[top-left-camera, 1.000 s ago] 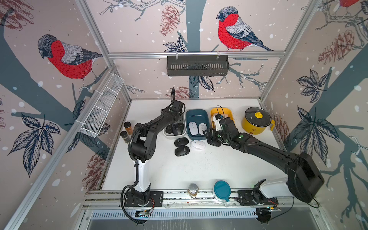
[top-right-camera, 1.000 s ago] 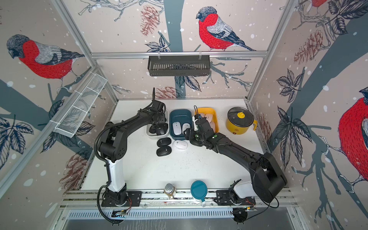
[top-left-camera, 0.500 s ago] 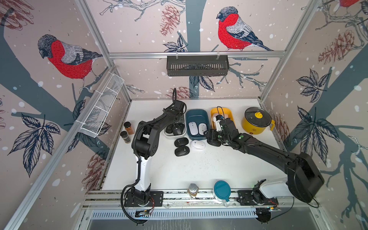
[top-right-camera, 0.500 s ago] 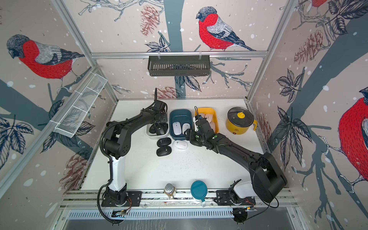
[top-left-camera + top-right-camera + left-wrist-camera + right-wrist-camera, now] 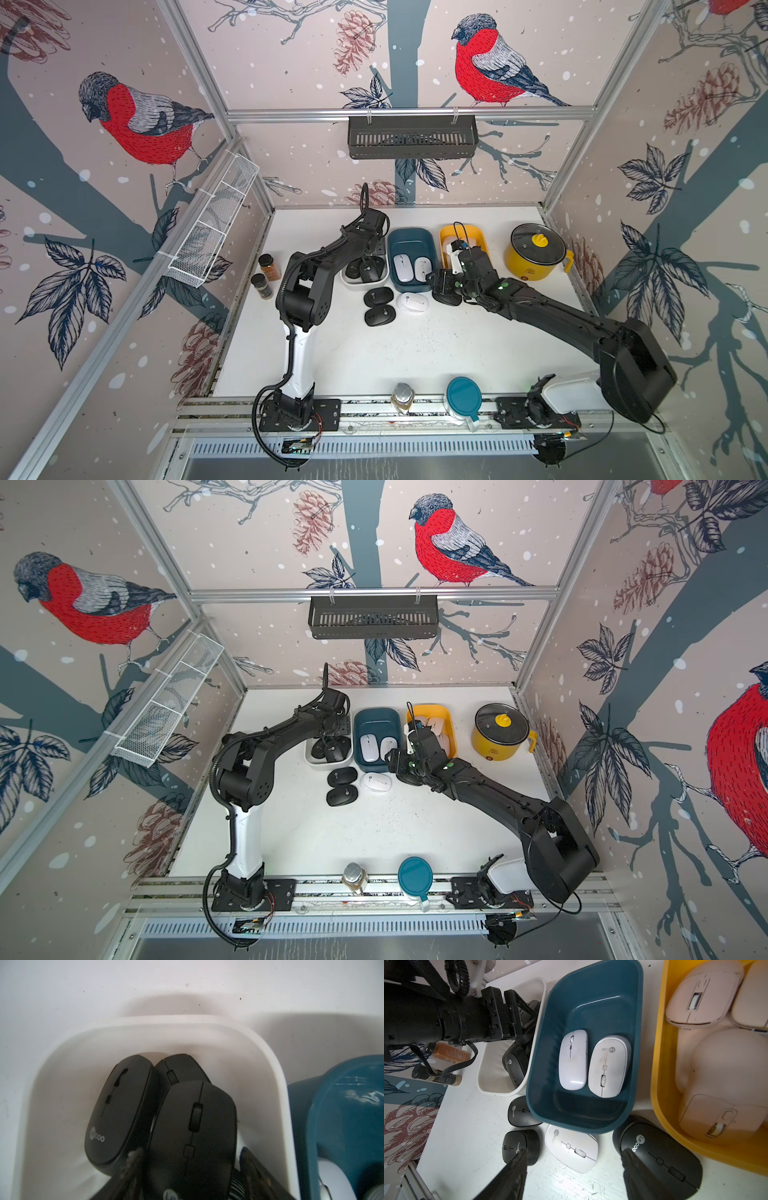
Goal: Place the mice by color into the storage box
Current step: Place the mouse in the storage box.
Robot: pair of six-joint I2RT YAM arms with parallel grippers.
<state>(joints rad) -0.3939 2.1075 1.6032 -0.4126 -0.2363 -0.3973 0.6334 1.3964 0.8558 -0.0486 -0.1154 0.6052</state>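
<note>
Sort judged well past halfway; no colours were mixed in any bin.

Lower centre of a top view: four mice lay loose on the white tabletop.
- two glossy black oval mice
- one white oval mouse
- a third black mouse, lower right of the right wrist view

The right gripper hung over these, jaws spread and empty. The white oval mouse showed between its fingers. The third black mouse showed partly behind one finger, which hung well clear of it.

Further up-frame, three bins stood side by side.
- The white plastic bin held black mice only; three were counted in the left wrist view.
- The teal bin held two white mice.
- The yellow bin held pale pink mice.

The left gripper was down in the white plastic bin, fingers flanking the uppermost black mouse. The jaws were opening, releasing it.

Remaining: three black mice to the white plastic bin, one white to the teal bin.
</note>
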